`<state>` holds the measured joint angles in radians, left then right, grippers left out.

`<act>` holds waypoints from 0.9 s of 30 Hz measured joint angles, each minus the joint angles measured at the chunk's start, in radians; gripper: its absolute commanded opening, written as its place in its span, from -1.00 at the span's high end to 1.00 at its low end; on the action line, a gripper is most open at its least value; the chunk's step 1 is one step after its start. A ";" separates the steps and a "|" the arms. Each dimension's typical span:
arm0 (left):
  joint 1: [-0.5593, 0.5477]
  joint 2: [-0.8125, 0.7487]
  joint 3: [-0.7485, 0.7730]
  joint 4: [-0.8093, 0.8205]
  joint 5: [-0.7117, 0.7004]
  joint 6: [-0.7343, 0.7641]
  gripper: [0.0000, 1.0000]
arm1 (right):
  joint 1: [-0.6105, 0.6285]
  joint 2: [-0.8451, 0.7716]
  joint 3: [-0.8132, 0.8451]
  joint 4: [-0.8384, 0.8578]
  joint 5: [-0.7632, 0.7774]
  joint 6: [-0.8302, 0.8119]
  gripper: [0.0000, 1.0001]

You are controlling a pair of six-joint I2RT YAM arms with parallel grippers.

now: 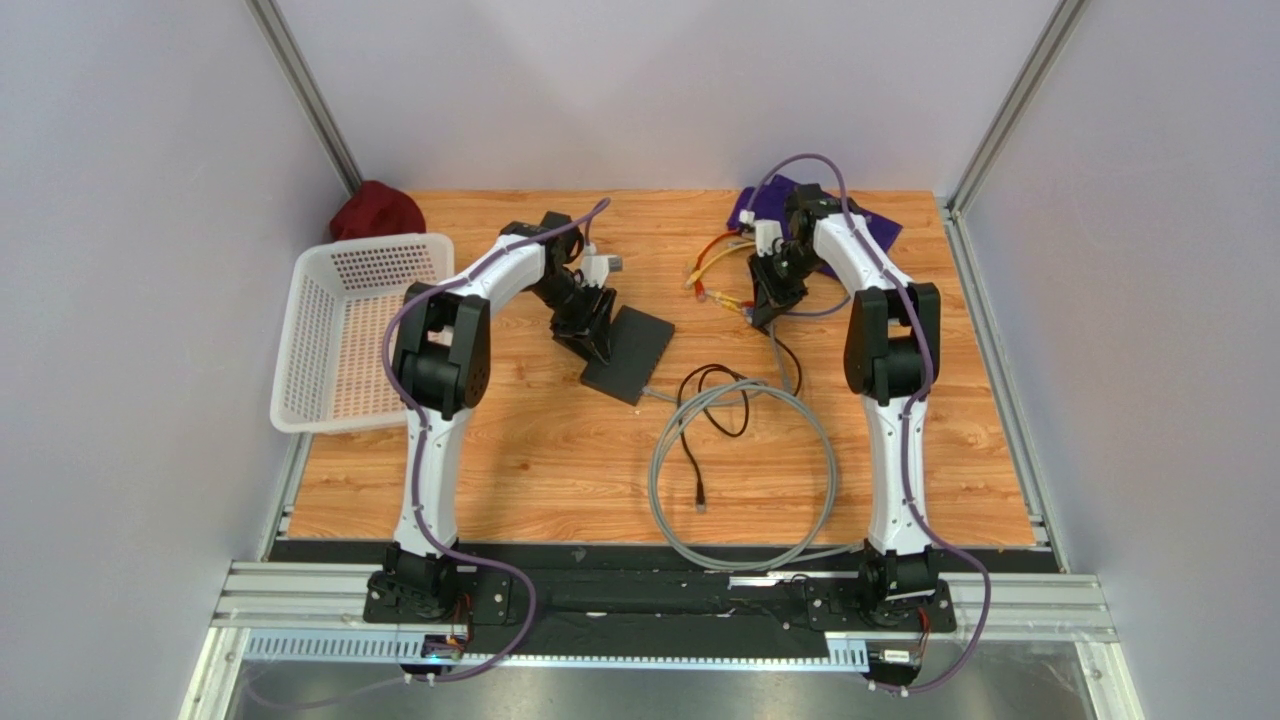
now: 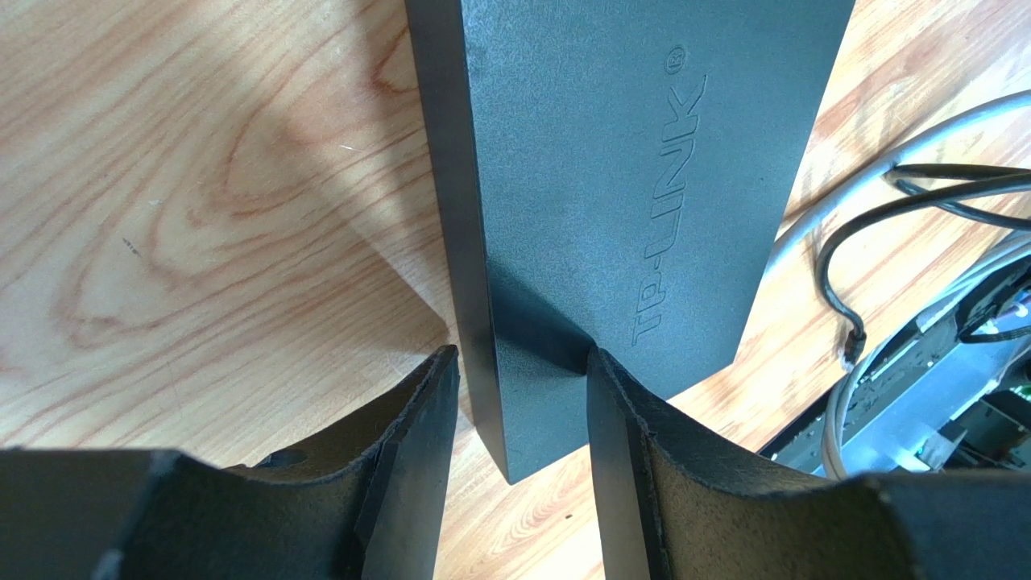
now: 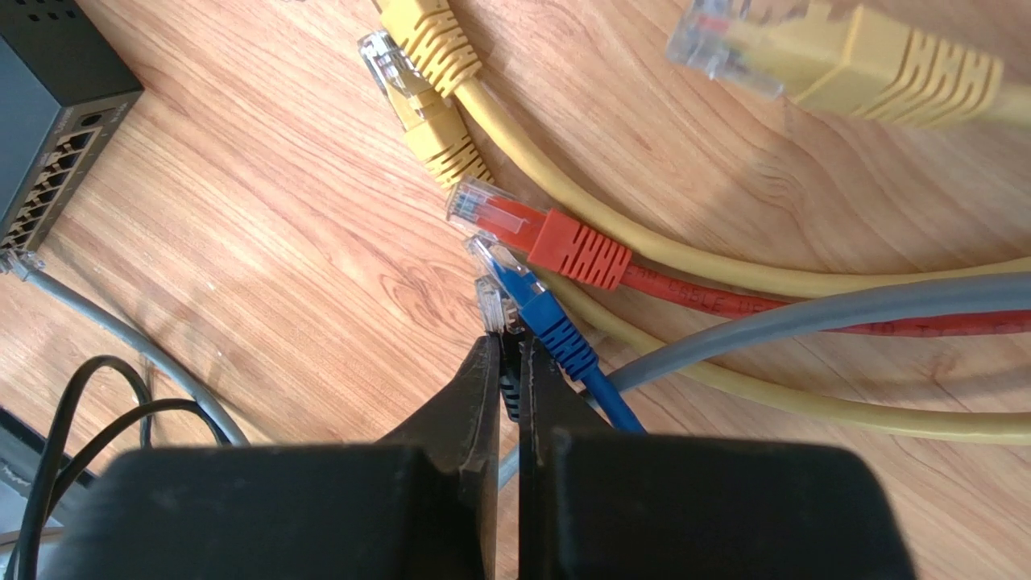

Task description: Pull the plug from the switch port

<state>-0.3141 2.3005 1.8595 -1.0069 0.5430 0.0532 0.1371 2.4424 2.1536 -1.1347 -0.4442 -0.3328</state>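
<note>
Switch [image 1: 631,356] lies near the middle of the table [image 1: 526,465], a little toward the left edge, with the plug [image 3: 15,262] of a grey cable [image 3: 115,329] in its end port. Your left arm bends at the elbow and angles its wrist down onto the box, with the left gripper [image 2: 520,359] fingers clamped on one corner. Your right arm stretches forward and slightly inward, wrist folded down. The right gripper [image 3: 508,344] fingers are pressed together, tips just beside a blue plug [image 3: 539,308] among yellow cables [image 3: 896,67].
</note>
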 measured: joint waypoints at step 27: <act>0.048 -0.198 -0.181 0.020 0.077 0.030 -0.13 | 0.217 -0.128 -0.072 0.036 -0.214 0.053 0.99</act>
<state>-0.2661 2.1025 1.6783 -0.9871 0.6205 0.0830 0.3546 2.3142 2.0815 -1.0985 -0.6586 -0.2802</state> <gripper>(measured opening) 0.567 0.139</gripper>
